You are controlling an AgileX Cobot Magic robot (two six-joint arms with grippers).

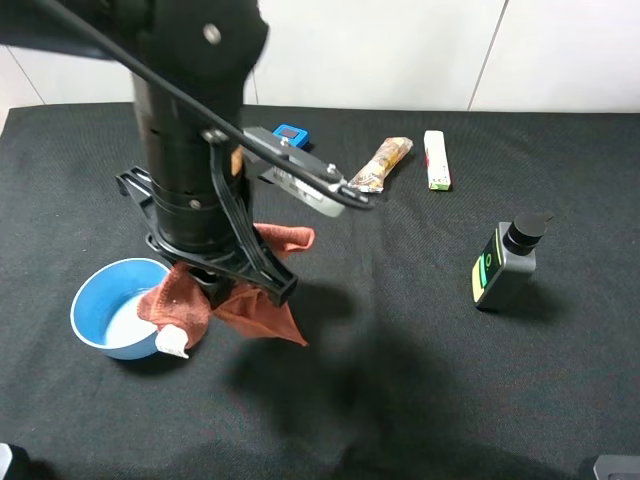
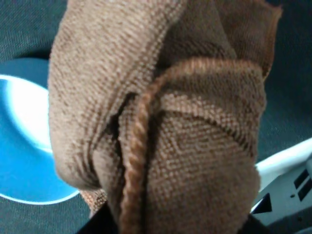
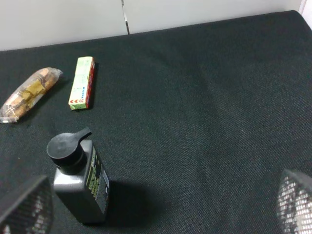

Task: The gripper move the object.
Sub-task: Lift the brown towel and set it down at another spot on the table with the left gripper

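Note:
A rust-brown cloth [image 1: 262, 312] hangs bunched from my left gripper [image 1: 235, 285], which is shut on it above the black table, right beside the blue bowl [image 1: 90, 290]. One fold of the cloth drapes over the bowl's right rim. In the left wrist view the cloth [image 2: 185, 146] fills the frame and hides the fingers, with the bowl [image 2: 24, 146] behind it. My right gripper [image 3: 158, 209] is open and empty, raised near the front right, with the black bottle [image 3: 80, 180] just ahead of it.
The black bottle [image 1: 505, 265] stands at the right. A wrapped snack bar [image 1: 382, 163] and a green-and-white box [image 1: 436, 160] lie at the back. A small blue device [image 1: 292, 133] sits behind the left arm. A white wall runs along the table's far edge.

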